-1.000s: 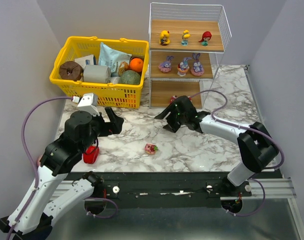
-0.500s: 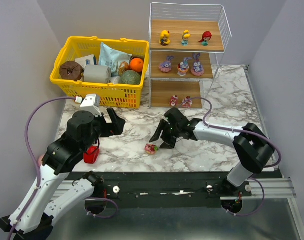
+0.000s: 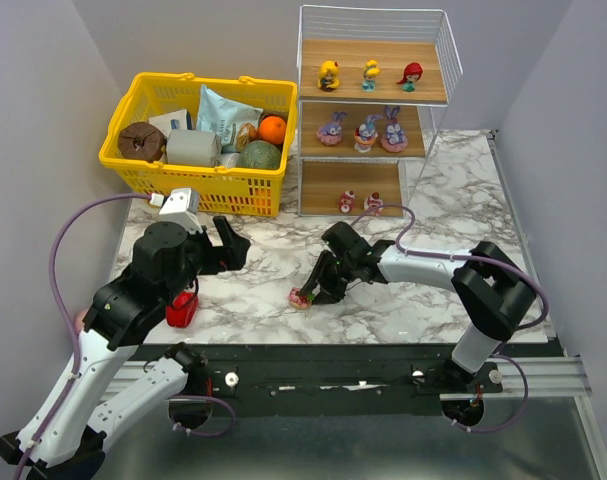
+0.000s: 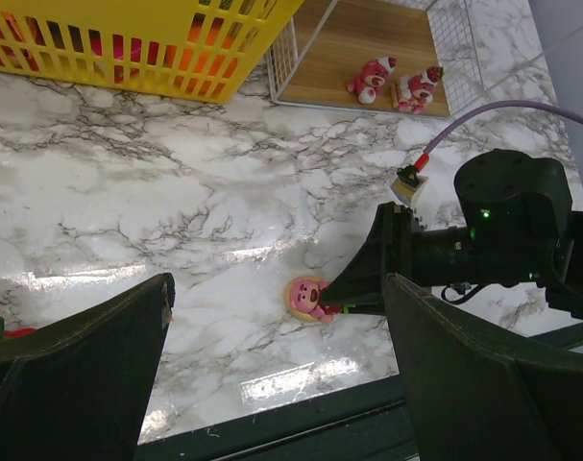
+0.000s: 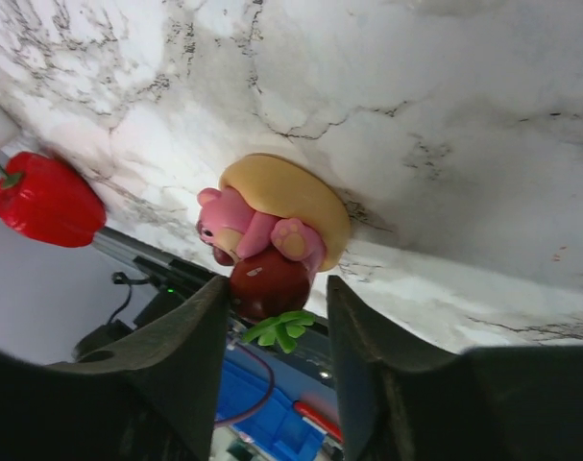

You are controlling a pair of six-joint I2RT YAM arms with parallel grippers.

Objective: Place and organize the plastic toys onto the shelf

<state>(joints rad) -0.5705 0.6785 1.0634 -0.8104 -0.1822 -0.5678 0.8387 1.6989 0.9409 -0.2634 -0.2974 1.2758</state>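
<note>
The shelf [image 3: 423, 98] stands at the back with three tiny dolls on its top board, three purple-pink bunnies on the middle board and two pink-red toys [image 3: 361, 203] on the bottom board [image 4: 349, 38]. One loose pink-red toy [image 3: 301, 297] lies on the marble near the front edge. My right gripper [image 3: 311, 291] is open and straddles this toy [image 5: 272, 221], one finger on each side of its red round end. My left gripper [image 3: 229, 245] is open and empty, hovering left of the toy [image 4: 308, 298].
A yellow basket [image 3: 183, 185] of groceries stands at the back left, and its wall [image 4: 128, 48] also shows in the left wrist view. A red bell pepper [image 3: 181, 310] lies under my left arm and shows in the right wrist view [image 5: 41, 200]. The table's front edge is just below the loose toy.
My right gripper has moved from in front of the shelf down and left to the loose pink-red toy. The two toys on the bottom board are now fully in view. The left arm barely moved.
</note>
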